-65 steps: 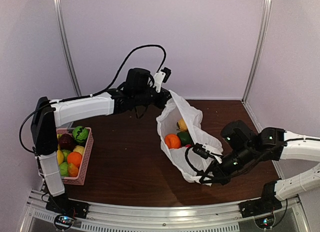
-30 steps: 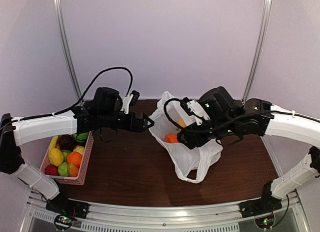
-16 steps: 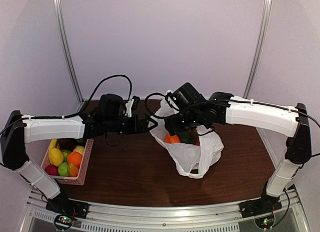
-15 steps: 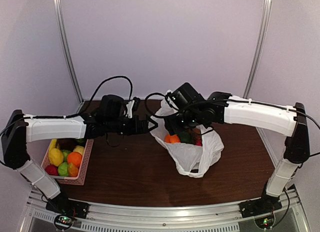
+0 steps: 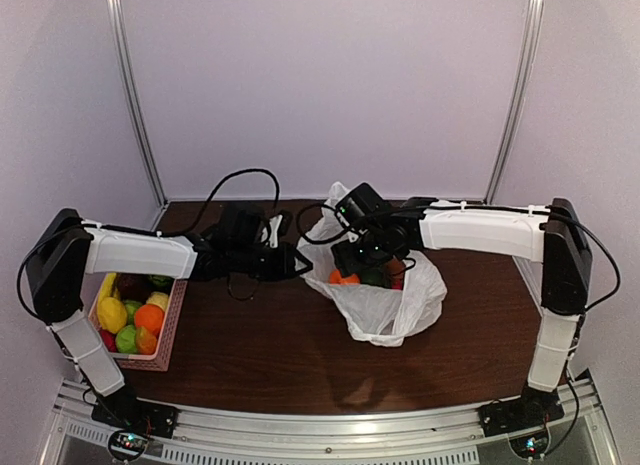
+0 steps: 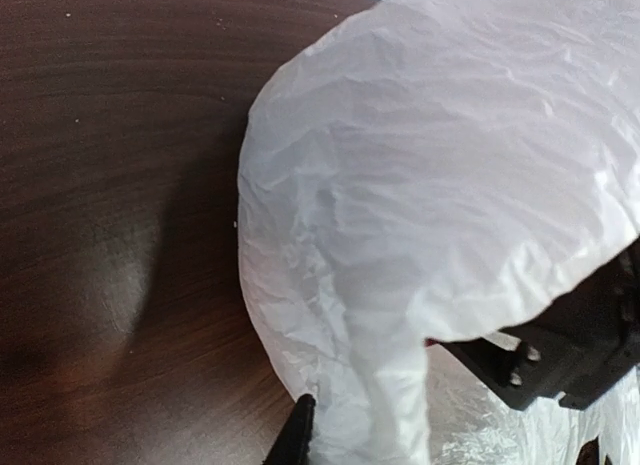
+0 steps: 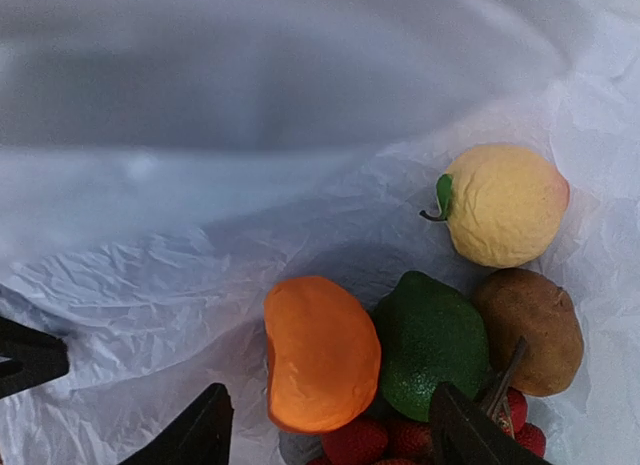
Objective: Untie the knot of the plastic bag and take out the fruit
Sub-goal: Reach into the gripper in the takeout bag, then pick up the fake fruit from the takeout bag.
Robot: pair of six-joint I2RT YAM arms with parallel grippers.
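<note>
On dark wooden table point(image 5: 250, 335), the crinkly white plastic bag point(image 5: 400, 305) is clenched at nine o'clock by left gripper point(image 5: 302, 263); right gripper point(image 7: 330, 389) is spread above an orange fruit point(image 7: 320, 350).

Soft even light; near plastic bag point(image 7: 300, 75) blurs in the right wrist view.

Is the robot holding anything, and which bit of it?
The left gripper pinches the plastic bag by its edge. The right gripper is open over the fruit, holding nothing.

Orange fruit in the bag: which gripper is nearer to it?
Right. The right gripper hovers over the orange fruit inside the plastic bag; the left gripper is outside, at its left edge.
</note>
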